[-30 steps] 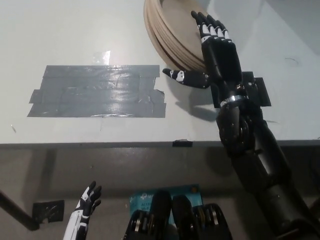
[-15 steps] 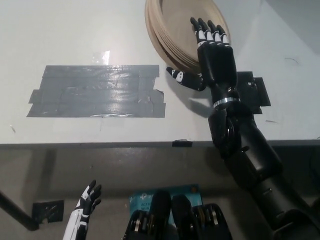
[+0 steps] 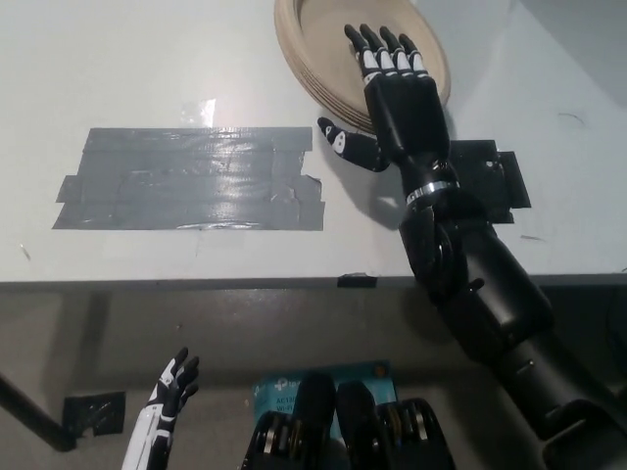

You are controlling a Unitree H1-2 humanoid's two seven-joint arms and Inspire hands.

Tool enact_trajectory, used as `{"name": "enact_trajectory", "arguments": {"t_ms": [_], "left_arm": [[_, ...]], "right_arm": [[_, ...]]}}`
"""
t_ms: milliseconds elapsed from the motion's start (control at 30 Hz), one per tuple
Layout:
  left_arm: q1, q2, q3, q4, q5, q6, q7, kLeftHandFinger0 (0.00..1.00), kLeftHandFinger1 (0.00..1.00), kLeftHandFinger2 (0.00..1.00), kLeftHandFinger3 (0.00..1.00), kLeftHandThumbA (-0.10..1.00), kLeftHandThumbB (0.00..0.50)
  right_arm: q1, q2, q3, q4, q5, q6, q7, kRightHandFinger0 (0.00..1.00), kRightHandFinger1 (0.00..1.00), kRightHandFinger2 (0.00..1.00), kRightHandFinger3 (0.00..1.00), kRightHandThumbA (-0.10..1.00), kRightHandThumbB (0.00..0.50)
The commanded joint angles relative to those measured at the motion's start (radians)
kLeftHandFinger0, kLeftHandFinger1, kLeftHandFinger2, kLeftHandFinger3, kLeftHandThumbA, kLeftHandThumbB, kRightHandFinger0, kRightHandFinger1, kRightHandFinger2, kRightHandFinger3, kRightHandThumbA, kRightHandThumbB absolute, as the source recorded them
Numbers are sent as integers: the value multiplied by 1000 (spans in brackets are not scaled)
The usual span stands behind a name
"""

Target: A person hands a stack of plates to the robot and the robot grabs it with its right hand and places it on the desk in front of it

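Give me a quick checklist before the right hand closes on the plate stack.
1. Right hand open, fingers apart: ok.
2. Right hand reaching over the near rim of the stack of plates: ok.
3. Stack gripped: not ok, nothing closed on it yet.
4. Whole stack visible: not ok, cut off by the picture's top edge.
5. Person holding the stack: cannot tell.
6. Left hand out of the way, low at the left below the desk edge: ok.
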Motion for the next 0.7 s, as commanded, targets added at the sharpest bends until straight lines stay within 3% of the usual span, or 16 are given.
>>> {"name": "enact_trajectory", "arguments": {"t_ms": [0, 267, 367, 400, 433, 467, 500, 533, 600, 633, 667], "left_arm": [[-8, 10, 3, -30, 7, -34, 0, 1000, 1000, 1000, 1000, 1000, 198], [-8, 9, 3, -22, 0, -39, 0, 1000, 1000, 1000, 1000, 1000, 197], [-5, 7, 3, -21, -4, -37, -2, 1000, 1000, 1000, 1000, 1000, 200], [-4, 7, 3, -19, -4, -39, -2, 1000, 1000, 1000, 1000, 1000, 195], [-3, 7, 2, -17, -5, -44, -3, 1000, 1000, 1000, 1000, 1000, 193], [-5, 8, 2, -16, -5, -45, -3, 1000, 1000, 1000, 1000, 1000, 193], [-7, 9, 1, -16, -3, -45, -3, 1000, 1000, 1000, 1000, 1000, 192], [-7, 10, 1, -18, -2, -42, -4, 1000, 1000, 1000, 1000, 1000, 198], [-7, 11, 1, -20, -1, -40, -4, 1000, 1000, 1000, 1000, 1000, 198], [-9, 13, 2, -21, 0, -33, -5, 1000, 1000, 1000, 1000, 1000, 216], [-12, 15, 2, -21, -5, -30, -9, 1000, 1000, 1000, 1000, 1000, 213]], "right_arm": [[-48, -10, 12, -84, 15, -21, 35, 1000, 1000, 1000, 1000, 806, 500], [-74, -16, 29, -24, -36, 31, -23, 1000, 1000, 1000, 1000, 721, 500], [-107, -8, 32, 136, -59, 47, -151, 1000, 1000, 1000, 1000, 460, 500], [-117, -9, 38, 192, -68, 39, -222, 1000, 1000, 1000, 1000, 303, 458], [-131, -13, 46, 270, -77, 22, -313, 724, 706, 781, 811, 144, 397], [-138, -14, 48, 299, -76, 15, -342, 542, 558, 662, 679, 90, 383], [-146, -15, 52, 329, -77, 5, -374, 135, 254, 427, 542, -62, 315], [-150, -16, 54, 357, -75, -8, -405, 27, 51, 249, 418, -92, 267], [-154, -17, 56, 380, -73, -19, -429, 27, 51, 249, 418, -92, 267], [-156, -22, 53, 403, -60, -42, -441, 1, 4, 323, 345, -100, 252], [-155, -32, 47, 413, -40, -79, -441, 0, 46, 491, 294, -100, 244]]}}
